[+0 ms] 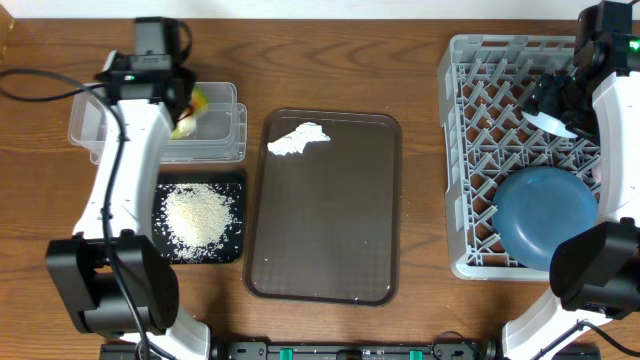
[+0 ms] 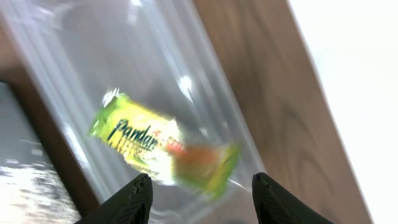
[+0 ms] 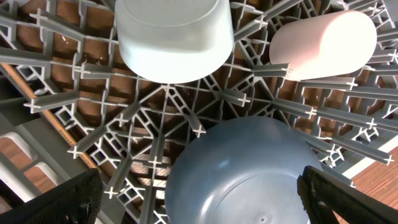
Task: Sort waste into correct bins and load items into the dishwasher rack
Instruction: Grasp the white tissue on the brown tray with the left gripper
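Left pincer (image 2: 202,199): jaws about half open and still opening with nothing between them, hanging over the tub.
Wrapper: the crumpled wrapper with yellow-green print (image 2: 158,146) is in the air just ahead of the left pincer's fingertips, apart from them.
Tub: the clear, colourless rectangular plastic tub (image 1: 222,140) is below that wrapper, which is still dropping into it.
Right pincer (image 3: 202,199): jaws wide apart and empty, above the rack.
Rack: the big square grey plastic lattice rack (image 1: 470,150) carries a small mint green bowl (image 3: 174,37) turned upside down, a small pink cup (image 3: 323,43) beside it, and a round blue dish (image 3: 242,180), upturned, directly beneath the right pincer.
Black tray: the shallow black rectangular tray (image 1: 230,250) holds a loose heap of white rice grains (image 1: 195,215); it sits on the wooden counter (image 1: 420,310) just beside the tub.
Brown tray: the larger dark brown serving tray (image 1: 330,230) lies between tub and rack, with a crumpled white scrap (image 1: 298,138) near one corner.
Hard to make out: the wrapper is blurred in the left wrist view; overhead, the left arm covers part of the tub and the right arm hides much of the rack's far side; whether the blue dish is a plate or a bowl, I cannot tell.
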You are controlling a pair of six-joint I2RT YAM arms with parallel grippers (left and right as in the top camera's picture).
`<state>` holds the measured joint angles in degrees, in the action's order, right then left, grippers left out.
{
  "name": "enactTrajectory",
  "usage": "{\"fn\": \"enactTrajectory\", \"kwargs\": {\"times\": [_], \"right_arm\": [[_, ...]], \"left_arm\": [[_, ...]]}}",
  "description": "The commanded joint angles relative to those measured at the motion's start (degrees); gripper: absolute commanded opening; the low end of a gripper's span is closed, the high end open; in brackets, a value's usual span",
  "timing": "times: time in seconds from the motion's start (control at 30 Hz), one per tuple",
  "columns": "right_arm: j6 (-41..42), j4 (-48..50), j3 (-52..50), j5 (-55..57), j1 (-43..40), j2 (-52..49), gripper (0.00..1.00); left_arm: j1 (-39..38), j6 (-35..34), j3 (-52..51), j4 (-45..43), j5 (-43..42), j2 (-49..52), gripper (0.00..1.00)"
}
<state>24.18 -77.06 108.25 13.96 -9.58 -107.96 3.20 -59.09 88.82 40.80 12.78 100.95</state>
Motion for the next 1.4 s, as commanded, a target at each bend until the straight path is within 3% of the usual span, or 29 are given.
{"fn": "enactTrajectory", "kwargs": {"times": [0.0, 0.17, 0.3, 0.43, 0.53, 0.63, 0.87, 1.13, 1.37], "right_arm": [[1.1, -0.1, 0.1, 0.6, -0.1, -0.4, 0.99], [1.1, -0.1, 0.1, 0.6, -0.1, -0.4, 0.99], [1.1, -0.1, 0.1, 0.6, -0.1, -0.4, 0.99], [1.1, -0.1, 0.1, 0.6, -0.1, -0.4, 0.99], [1.1, -0.1, 0.1, 0.6, -0.1, -0.4, 0.99], [1.1, -0.1, 0.1, 0.6, -0.1, -0.4, 0.99], [1.1, -0.1, 0.1, 0.6, -0.1, -0.4, 0.99], [1.1, -0.1, 0.1, 0.6, -0.1, -0.4, 0.99], [1.1, -0.1, 0.1, 0.6, -0.1, -0.4, 0.99]], "left_arm": [[1.8, 1.7, 0.1, 1.6, -1.7, -0.2, 0.55], [1.8, 6.3, 0.1, 3.3, -12.5, -0.2, 0.56], [-2.1, 14.6, 0.1, 3.8, -21.6, -0.2, 0.56], [-8.3, 24.0, 0.1, 2.6, -21.5, -0.1, 0.57], [-13.4, 24.9, 0.1, 2.3, -17.2, 0.6, 0.59], [-16.7, 20.2, 0.1, 2.0, -14.5, 2.6, 0.59], [-21.2, -2.3, 0.1, 1.4, -14.7, 9.4, 0.59], [-23.4, -3.8, 0.1, -6.5, -14.6, 16.5, 0.59], [-23.3, -8.9, 0.1, -8.2, -13.1, 21.0, 0.59]]}}
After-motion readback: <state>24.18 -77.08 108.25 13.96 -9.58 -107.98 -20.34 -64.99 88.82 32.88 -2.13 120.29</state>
